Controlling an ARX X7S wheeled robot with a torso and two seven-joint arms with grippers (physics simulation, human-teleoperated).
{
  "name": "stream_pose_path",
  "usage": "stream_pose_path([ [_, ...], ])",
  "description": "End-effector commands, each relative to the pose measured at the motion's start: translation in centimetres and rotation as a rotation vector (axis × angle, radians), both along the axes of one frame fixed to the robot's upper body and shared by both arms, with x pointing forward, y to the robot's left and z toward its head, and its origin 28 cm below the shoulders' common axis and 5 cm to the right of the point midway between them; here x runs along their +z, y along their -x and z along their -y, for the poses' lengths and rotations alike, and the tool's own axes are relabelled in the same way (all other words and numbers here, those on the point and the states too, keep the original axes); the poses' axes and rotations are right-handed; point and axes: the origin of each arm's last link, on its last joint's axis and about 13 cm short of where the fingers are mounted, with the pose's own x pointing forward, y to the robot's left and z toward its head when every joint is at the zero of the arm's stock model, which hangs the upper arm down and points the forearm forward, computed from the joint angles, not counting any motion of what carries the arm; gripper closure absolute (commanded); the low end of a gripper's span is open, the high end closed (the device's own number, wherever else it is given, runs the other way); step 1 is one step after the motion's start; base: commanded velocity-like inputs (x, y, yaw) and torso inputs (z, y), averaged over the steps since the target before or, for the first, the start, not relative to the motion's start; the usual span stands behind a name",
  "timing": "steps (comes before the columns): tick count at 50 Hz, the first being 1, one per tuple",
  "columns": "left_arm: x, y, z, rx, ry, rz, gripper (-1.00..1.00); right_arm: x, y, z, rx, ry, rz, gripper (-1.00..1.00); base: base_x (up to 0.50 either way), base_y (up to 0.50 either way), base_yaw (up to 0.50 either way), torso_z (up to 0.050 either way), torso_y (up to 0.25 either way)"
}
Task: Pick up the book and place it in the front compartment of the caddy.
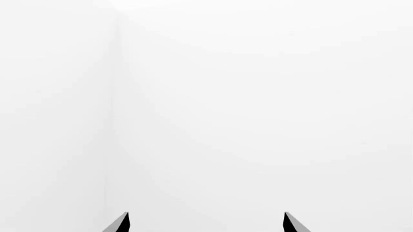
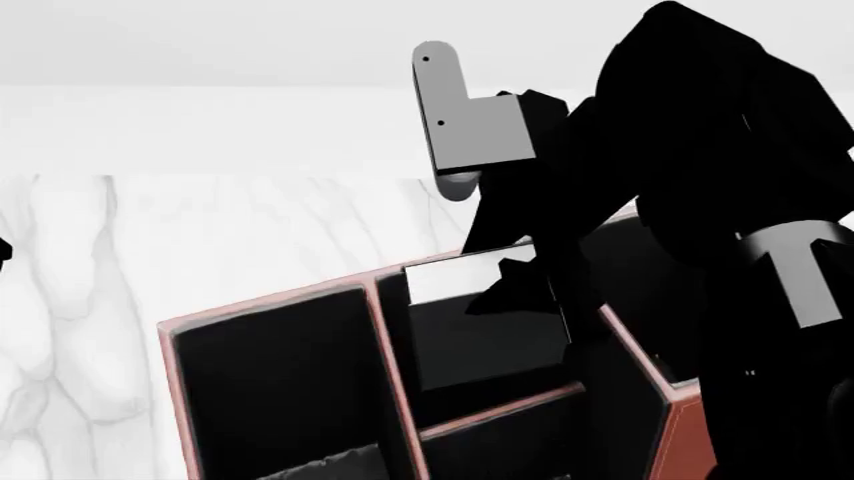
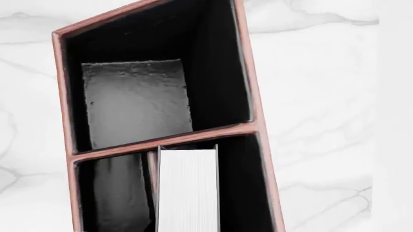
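Note:
The reddish-brown caddy (image 2: 267,300) with black lining fills the lower head view. My right gripper (image 2: 518,285) is shut on the top of the black book (image 2: 474,335) and holds it upright and slightly tilted. The book is partly down in the front compartment (image 2: 534,360), the middle-column cell beyond the low cross divider (image 2: 494,405). In the right wrist view the book's white page edges (image 3: 187,188) point at the camera inside that cell of the caddy (image 3: 248,96); the tips of my own fingers just show at the bottom edge there. My left gripper (image 1: 206,224) is open and empty, facing a white wall.
The caddy stands on a white marble counter (image 2: 267,220) with a white wall behind. A large side compartment (image 3: 135,101) lies beside the middle column. My bulky black right arm (image 2: 721,200) hides the caddy's right side.

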Motion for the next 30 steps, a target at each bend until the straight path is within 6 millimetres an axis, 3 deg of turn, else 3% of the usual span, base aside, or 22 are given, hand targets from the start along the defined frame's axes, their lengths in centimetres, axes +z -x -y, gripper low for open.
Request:
stream_pose_path([
  [1,0.10,-0.06,-0.27,0.012,0.006,0.013,-1.00,0.66,-0.01,-1.04,0.071,-0.075,0.049,1.00,0.00,0.00,0.00,0.000,0.000],
  [15,0.17,0.01,-0.19,0.019,-0.016,0.019,-1.00,0.34,-0.03,-0.92,0.064,-0.075,0.037,1.00,0.00,0.00,0.00,0.000,0.001],
  [23,0.06,0.13,-0.08,0.014,-0.026,0.029,-1.00,0.39,-0.02,-0.87,0.059,-0.079,0.049,1.00,0.00,0.00,0.00,0.000,-0.214],
  [30,0.11,0.17,-0.09,-0.001,-0.005,0.031,-1.00,0.37,-0.02,-0.85,0.058,-0.080,0.052,1.00,0.00,0.00,0.00,0.000,-0.004],
])
